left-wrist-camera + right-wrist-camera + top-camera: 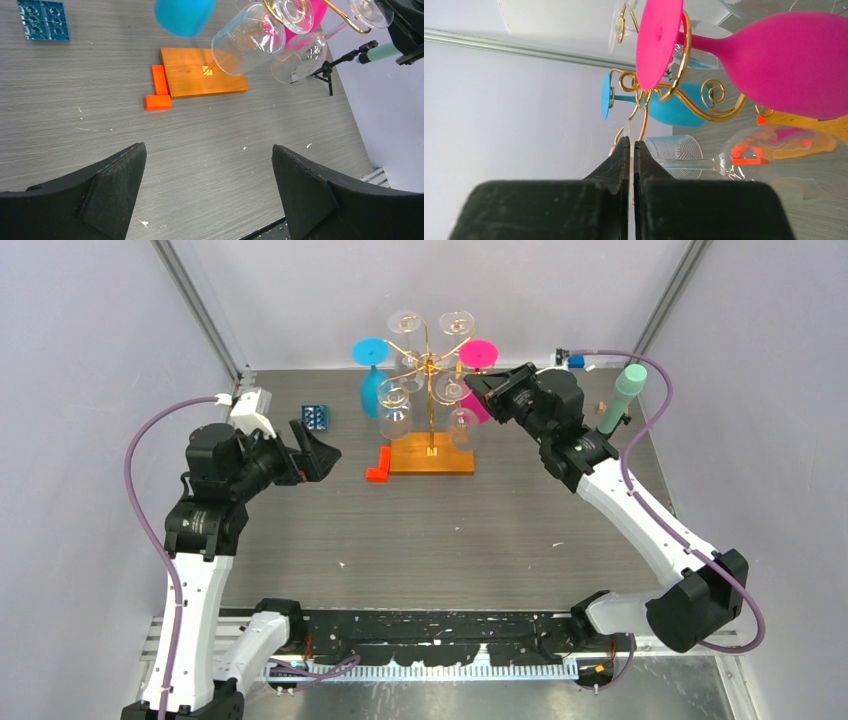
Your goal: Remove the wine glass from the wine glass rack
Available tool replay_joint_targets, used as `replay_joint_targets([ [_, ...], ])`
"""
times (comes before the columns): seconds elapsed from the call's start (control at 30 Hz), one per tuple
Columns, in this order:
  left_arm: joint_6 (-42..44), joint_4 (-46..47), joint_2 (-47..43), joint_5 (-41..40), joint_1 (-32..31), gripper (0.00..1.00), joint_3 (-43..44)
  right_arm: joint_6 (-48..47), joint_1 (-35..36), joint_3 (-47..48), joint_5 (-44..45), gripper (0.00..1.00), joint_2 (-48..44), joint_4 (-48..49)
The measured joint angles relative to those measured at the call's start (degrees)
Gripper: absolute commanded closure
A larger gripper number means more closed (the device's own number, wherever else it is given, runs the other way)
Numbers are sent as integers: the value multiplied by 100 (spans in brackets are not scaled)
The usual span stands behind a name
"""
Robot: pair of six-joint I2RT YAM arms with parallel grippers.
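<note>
The wine glass rack (431, 360) is a gold wire stand on an orange-brown wooden base (432, 453) at the back middle of the table. Several glasses hang upside down from it: clear ones, a pink one (784, 60) and a blue one (371, 380). My right gripper (631, 142) is at the rack's right side (472, 386), shut on the thin foot of a clear wine glass (774, 160). That glass's stem runs off to the right, and it still hangs among the gold scrolls. Left of the rack, my left gripper (209, 160) stands open and holds nothing (322, 452).
An orange L-shaped block (379, 467) lies against the base's left edge. A blue studded plate (316, 417) lies behind the left gripper. A mint-green cylinder on a small stand (622, 398) is at the back right. Walls close in both sides.
</note>
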Motion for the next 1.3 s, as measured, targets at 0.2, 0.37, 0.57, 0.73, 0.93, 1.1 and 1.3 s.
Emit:
replay_joint_targets([
  [0.2,2,-13,0,-96,-17,0,0,63,0,22,17,100,-35,-68],
  [0.37,2,-26,0,-153,-22,0,0,144,0,22,-15,100,-151,-192],
  [0.57,2,-39,0,-195,-22,0,0,299,28,13,-170,100,-275,-195],
  [0.73,2,-37,0,-199,-22,0,-2,356,92,0,-352,100,-280,-122],
  [0.93,4,-44,0,-223,-26,0,-33,382,166,0,-422,100,-197,48],
  [1.1,17,-48,0,-260,-26,0,-33,382,214,37,-470,100,4,133],
  [1.3,22,-59,0,-286,-26,0,-33,367,223,122,-437,100,275,216],
])
